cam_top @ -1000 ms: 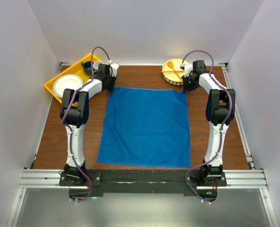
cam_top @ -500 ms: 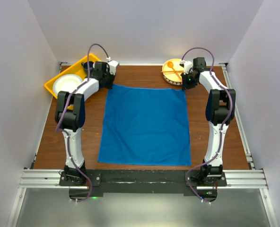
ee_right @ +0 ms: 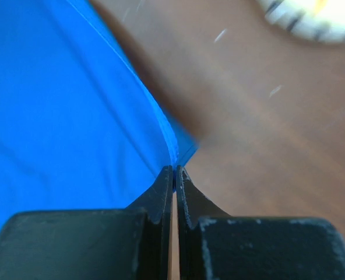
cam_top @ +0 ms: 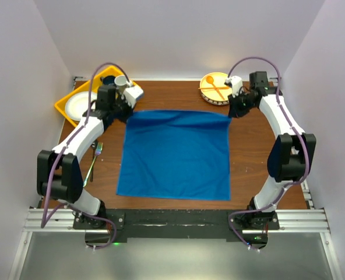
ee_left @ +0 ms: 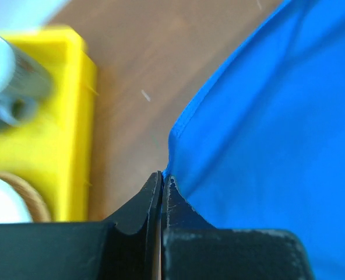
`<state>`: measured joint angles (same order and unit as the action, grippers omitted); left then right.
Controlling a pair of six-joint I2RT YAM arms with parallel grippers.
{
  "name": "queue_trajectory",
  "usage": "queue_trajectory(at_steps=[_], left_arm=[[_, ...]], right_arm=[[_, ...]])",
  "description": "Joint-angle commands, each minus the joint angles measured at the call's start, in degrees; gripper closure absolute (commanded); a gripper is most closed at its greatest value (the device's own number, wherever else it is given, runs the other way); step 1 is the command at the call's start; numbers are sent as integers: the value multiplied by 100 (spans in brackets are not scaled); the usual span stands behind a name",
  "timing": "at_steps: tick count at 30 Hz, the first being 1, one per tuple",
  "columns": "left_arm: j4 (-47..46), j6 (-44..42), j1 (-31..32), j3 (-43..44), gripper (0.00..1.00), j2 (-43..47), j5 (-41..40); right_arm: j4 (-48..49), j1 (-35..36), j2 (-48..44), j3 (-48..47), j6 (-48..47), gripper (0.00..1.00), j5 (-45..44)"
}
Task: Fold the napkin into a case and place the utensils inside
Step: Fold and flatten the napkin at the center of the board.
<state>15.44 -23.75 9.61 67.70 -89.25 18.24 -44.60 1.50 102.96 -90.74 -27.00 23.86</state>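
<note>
**Left fingers [ee_left: 142, 204] shut on the far corner: the bright blue square cloth napkin [cam_top: 175, 154] is now pinched at both ends**

A second ago the left fingers stood partly apart over the cloth's far left corner and the napkin lay flat. Now they are pressed together with the corner's hem caught between their tips. The right fingers [ee_right: 158, 198] are clamped just as tightly on the far right corner.

Both arms have swung outward and lifted. The far edge stretched between the two pairs of fingers has come off the brown wooden table [cam_top: 260, 157] and shows a shallow fold near the left fingers. The near edge has slid a little toward them. The rest of the cloth lies flat.

The left arm's swing has uncovered the slim shiny metal utensils [cam_top: 94, 160]. They lie on the bare wood, well back from the left fingers and just outside the napkin's left edge. A yellow plastic tray [cam_top: 64, 108] sits just outside the left fingers, and a round yellow plate [cam_top: 214, 87] just beyond the right ones.

With both corners secured, the first fold looks ready to begin, probably by carrying the far edge toward the near one. The case is not yet formed.
</note>
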Motion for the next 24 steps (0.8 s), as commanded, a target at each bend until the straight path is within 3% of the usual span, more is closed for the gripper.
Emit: queue_trajectory(at_steps=[1, 7, 10, 18, 22, 24], left_arm=[[600, -910, -38, -994, 100, 803, 338], [873, -1414, -20, -2093, 100, 1121, 207], [680, -1343, -20, -2279, 100, 770, 4], [188, -807, -20, -1805, 100, -461, -373], [90, -649, -46, -1419, 100, -655, -620], [300, -744, -82, -1172, 100, -559, -376]], right_arm=[[-769, 35, -530, 1019, -507, 100, 400], [-147, 219, -707, 2348, -420, 100, 260], [267, 325, -277, 2386, -236, 100, -21], [681, 351, 1216, 1193, -6, 100, -768], [392, 342, 1420, 427, -85, 100, -883], [163, 343, 1342, 189, -173, 100, -874]])
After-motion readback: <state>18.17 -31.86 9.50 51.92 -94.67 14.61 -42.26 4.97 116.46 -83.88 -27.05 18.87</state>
